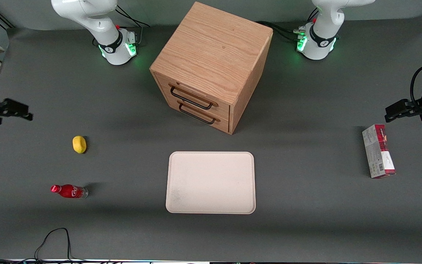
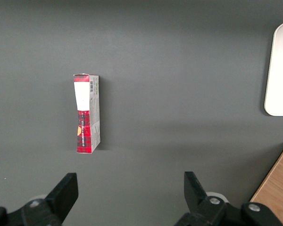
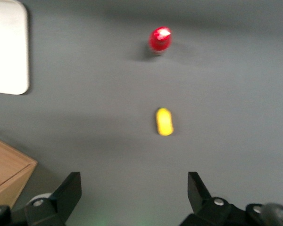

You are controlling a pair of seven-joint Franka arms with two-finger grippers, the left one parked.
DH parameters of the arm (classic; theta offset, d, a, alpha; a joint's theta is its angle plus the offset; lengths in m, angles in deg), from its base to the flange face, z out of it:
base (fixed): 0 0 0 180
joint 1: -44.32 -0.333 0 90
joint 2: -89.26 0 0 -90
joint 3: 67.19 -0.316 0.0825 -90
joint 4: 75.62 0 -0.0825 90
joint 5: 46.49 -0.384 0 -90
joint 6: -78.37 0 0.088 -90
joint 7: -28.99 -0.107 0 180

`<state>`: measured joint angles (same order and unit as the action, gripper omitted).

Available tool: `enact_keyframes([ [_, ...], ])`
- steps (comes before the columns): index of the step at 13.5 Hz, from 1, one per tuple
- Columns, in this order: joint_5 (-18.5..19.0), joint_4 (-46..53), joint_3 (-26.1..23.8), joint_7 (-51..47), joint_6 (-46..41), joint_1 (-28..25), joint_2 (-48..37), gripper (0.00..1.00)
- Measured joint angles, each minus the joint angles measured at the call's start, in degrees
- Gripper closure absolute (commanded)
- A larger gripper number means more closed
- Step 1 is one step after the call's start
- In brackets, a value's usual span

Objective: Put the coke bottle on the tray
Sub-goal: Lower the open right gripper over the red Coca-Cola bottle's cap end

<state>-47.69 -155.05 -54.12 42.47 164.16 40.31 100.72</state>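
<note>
The coke bottle [image 1: 69, 191] lies untouched, well apart from the tray [image 1: 211, 182], and the gripper [image 3: 132, 188] hangs high with fingers spread, holding nothing.

Table [image 1: 306, 227]: covered in dark grey matte material; soft, diffuse shadows are noted. An oak-grain wooden cabinet [image 1: 214, 47] is set mid-table, farther from the front camera, turned at an angle. Two drawers [image 1: 196, 106] with black wire handles are seen shut. A black cable [image 1: 55, 238] is looped at the near edge.
</note>
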Motion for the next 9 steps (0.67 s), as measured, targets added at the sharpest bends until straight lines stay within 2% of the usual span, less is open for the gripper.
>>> enact_keyframes([
  [2,-0.20,7.93,0.00,2.64,-2.01,2.31,6.74,0.00],
  [4,-0.21,11.89,0.00,3.21,-2.67,2.65,10.22,0.00],
  [9,-0.60,13.31,-0.72,3.22,-0.32,2.53,13.31,0.00],
])
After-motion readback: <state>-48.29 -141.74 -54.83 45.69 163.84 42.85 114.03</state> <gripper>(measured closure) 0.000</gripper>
